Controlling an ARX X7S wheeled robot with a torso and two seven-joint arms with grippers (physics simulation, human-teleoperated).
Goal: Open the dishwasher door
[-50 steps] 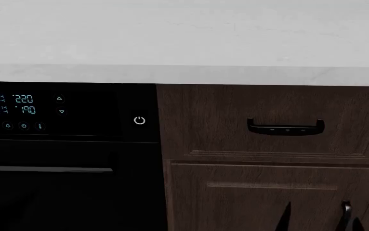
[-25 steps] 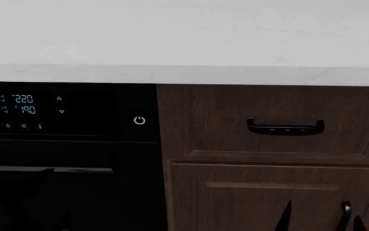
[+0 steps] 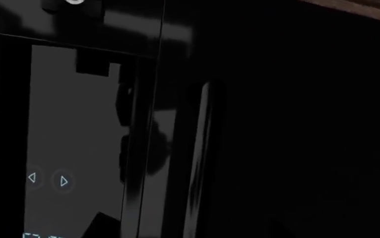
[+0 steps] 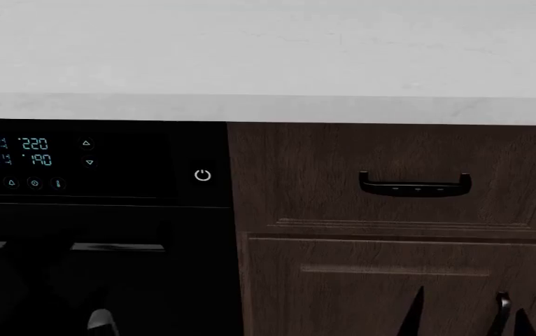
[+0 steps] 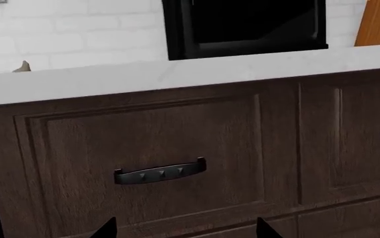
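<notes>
Your left tool point(image 4: 39, 280) sits short of the door point(image 4: 193, 280) handle point(image 4: 119, 246), grip hard to tell; right tool point(image 5: 184, 229) is spread wide below the drawer point(image 5: 150, 148).

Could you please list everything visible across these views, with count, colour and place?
dishwasher door: one, glossy black, lower left of head view
bar handle: one, grey, across the door, partly hidden
display: one, cyan digits, above handle
power symbol: one, white, beside display
countertop: one, white, above
cabinet drawer: one, dark brown, right of door
drawer handle: one, black
microwave: one, black, on countertop
left pincer: one, dark, before the handle
right pincer: one, black, low before the cabinet
</notes>
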